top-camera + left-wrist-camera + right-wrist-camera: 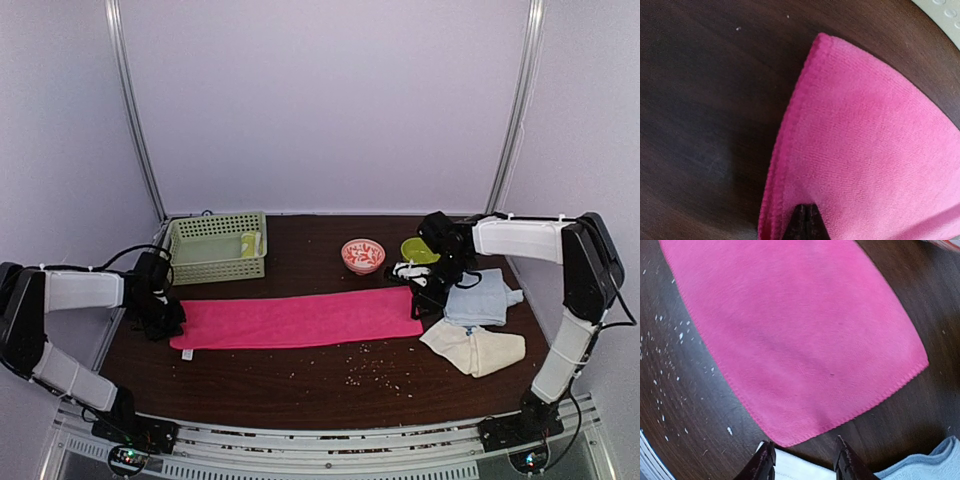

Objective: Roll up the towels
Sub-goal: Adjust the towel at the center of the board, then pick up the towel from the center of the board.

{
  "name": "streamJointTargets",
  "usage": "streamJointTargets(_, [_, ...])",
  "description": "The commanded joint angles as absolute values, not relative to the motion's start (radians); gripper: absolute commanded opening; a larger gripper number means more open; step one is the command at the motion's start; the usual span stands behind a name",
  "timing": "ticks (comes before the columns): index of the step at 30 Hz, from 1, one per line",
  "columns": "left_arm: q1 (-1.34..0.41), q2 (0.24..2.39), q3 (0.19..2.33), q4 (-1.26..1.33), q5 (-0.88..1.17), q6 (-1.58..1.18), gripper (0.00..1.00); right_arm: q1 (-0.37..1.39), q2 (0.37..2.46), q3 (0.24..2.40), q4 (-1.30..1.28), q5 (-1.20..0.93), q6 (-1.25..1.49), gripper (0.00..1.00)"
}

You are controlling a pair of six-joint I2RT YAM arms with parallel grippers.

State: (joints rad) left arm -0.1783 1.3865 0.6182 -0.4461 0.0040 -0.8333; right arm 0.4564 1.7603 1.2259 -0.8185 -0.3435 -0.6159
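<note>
The long bright pink towel (300, 318) lies flat across the middle of the dark table. My left gripper (160, 315) is at its left end and shut on the cloth. In the left wrist view the closed dark fingertips (806, 222) show on top of the pink towel. My right gripper (420, 285) hovers at the right end. In the right wrist view its gripper (805, 460) is open and empty, just short of the pink towel's corner (790, 340). A light blue towel (480, 300) and a cream towel (475, 348) lie crumpled at the right. A yellow towel (250, 243) sits in the basket.
A green plastic basket (205, 262) stands at the back left. A red-and-white bowl (362, 254) and a yellow-green bowl (418, 250) sit behind the pink towel's right end. Pale crumbs (370, 365) are scattered in front of the towel.
</note>
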Motion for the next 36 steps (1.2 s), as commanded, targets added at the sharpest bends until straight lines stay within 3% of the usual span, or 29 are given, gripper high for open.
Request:
streamJointTargets(1, [-0.182,1.383,0.592,-0.577,-0.044,-0.896,0.00,0.359,1.800,1.259,-0.768,-0.383,-0.379,0.40])
streamJointTargets(16, [-0.182,1.201,0.603,-0.646,-0.114,-0.885,0.00,0.304,1.976,1.368,-0.807,-0.625,-0.281,0.44])
streamJointTargets(22, [-0.182,1.175,0.658,-0.663,-0.241,-0.874,0.00,0.335,1.996,1.365,-0.770,-0.606,-0.229,0.45])
streamJointTargets(36, [-0.182,1.207,0.668,-0.640,-0.239,-0.868,0.00,0.389,2.051,1.366,-0.663,-0.442,-0.090,0.39])
